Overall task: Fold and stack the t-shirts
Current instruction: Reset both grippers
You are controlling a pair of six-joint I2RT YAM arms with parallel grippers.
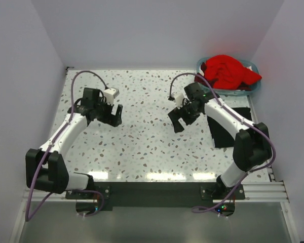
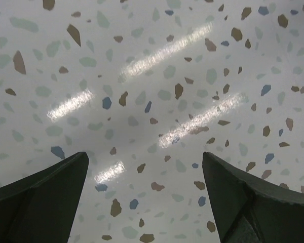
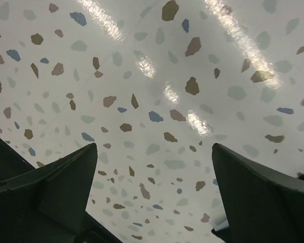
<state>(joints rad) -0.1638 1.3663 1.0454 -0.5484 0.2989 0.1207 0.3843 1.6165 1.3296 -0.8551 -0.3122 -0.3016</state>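
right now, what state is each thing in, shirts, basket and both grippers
red t-shirt, crumpled in a heap in the basket, unfolded
black t-shirt, lying flat on the table at the right, partly under the right arm
basket, upright, holding the red t-shirt
left gripper, open, empty, over bare table
right gripper, open, empty, over bare table

Bare tabletop (image 1: 142,147) is stretching across the middle, leaving room to pass. The basket (image 1: 245,92), heaped with the red t-shirt (image 1: 225,71), is filling the far right corner. The black t-shirt (image 1: 222,135) is lying flat under the right arm (image 1: 224,115), and walls (image 1: 20,76) are closing in on three sides.
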